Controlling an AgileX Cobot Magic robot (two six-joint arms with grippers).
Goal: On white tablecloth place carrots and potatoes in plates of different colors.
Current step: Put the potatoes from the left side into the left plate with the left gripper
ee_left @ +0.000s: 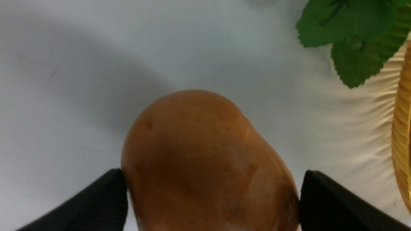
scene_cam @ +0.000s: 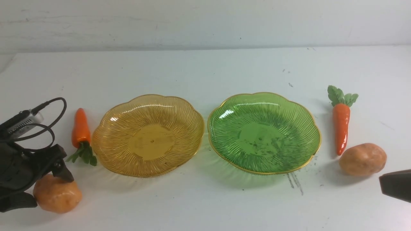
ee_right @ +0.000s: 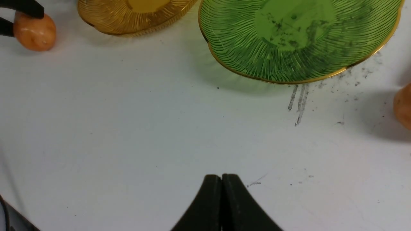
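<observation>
On the white tablecloth (scene_cam: 199,199) an amber plate (scene_cam: 151,141) and a green plate (scene_cam: 263,134) stand side by side, both bare. A short carrot (scene_cam: 80,128) lies left of the amber plate, and a longer carrot (scene_cam: 341,126) lies right of the green one. My left gripper (scene_cam: 51,189) is open at the front left, its fingers straddling a potato (ee_left: 199,154) that rests on the cloth; both fingers sit close against its sides. The second potato (scene_cam: 362,159) lies at the right. Just in front of it, my right gripper (ee_right: 221,176) is shut and holds nothing.
The amber plate's rim (ee_left: 403,128) and the short carrot's leaves (ee_left: 353,32) lie close beside the left gripper. Dark scuff marks (ee_right: 298,102) streak the cloth by the green plate's front edge. A pale wall (scene_cam: 205,22) closes off the far side of the table.
</observation>
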